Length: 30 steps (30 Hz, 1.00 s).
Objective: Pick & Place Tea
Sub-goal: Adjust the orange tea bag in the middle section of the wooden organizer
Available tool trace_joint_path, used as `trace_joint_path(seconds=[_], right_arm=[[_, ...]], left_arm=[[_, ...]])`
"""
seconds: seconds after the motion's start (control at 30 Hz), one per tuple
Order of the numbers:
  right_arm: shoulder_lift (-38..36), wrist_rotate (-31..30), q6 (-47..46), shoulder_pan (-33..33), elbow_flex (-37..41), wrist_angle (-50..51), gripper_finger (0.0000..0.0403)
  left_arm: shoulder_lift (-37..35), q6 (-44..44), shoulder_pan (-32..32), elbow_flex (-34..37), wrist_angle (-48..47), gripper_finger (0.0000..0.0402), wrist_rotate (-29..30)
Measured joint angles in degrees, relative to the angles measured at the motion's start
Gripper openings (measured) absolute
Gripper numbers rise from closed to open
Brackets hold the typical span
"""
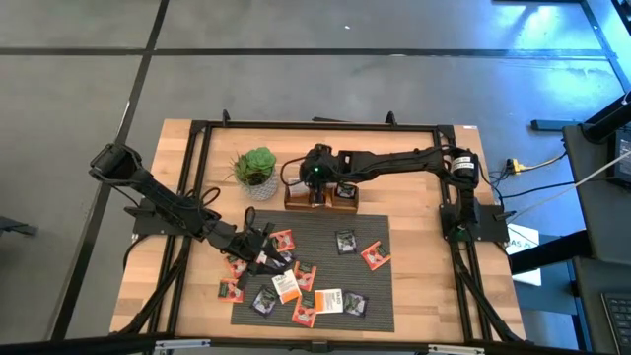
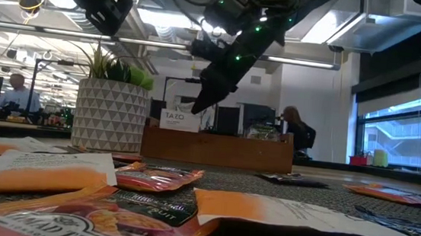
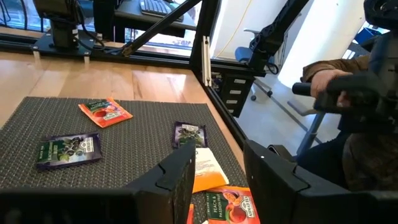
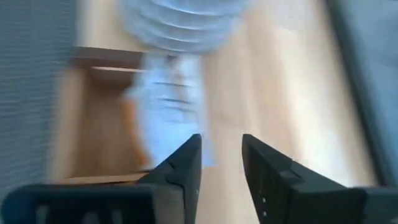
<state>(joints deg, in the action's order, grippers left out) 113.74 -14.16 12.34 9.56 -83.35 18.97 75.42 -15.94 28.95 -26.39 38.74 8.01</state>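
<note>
- most of your small flat square tea sachets [image 1: 296, 284], orange-red, white and dark, lie scattered on the dark woven mat [image 1: 380, 296], so the bulk is left.
- your right gripper [image 1: 317, 187] hangs over the brown wooden tray [image 1: 321, 204] at the far edge, fingers apart, a white sachet [image 4: 171, 109] below them.
- your left gripper [image 1: 258, 242] hovers high over the near-left pile, fingers apart, empty.
- the green potted plant [image 1: 255, 170] stands left of the tray.

Plant [image 1: 256, 170] beside tray [image 1: 345, 204]; mat [image 1: 375, 296] nearby.
</note>
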Motion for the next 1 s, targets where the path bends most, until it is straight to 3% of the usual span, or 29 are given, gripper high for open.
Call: trace_joint_path(seconds=[0.1,0.2,0.3,0.53,0.7,1.0], right_arm=[[-0.14,-5.08,0.03,0.04,0.0,0.09,0.0131],[-0.56,-5.27,0.03,-0.13,0.0,0.16,0.0132],[-1.47,-3.18,-0.3,-1.48,0.0,0.74,0.0132],[-6.05,7.26,-3.22,-7.18,0.13,14.98,0.0132],[-6.12,7.95,-5.35,-12.01,0.17,19.75,0.0132],[-3.86,6.41,-6.25,-15.62,0.26,17.26,0.0133]], left_arm=[[0.0,-0.73,0.0,0.0,0.0,0.0133,0.0],[0.0,-1.37,0.0,0.0,0.0,0.0132,0.02],[0.0,-1.4,0.0,0.0,-0.01,0.0132,0.02],[0.0,-2.81,0.22,-0.02,-0.97,0.0133,0.09],[0.0,-2.82,0.49,-0.02,-1.86,0.013,0.29],[0.02,-2.43,1.03,-0.02,-2.31,0.013,-0.05]])
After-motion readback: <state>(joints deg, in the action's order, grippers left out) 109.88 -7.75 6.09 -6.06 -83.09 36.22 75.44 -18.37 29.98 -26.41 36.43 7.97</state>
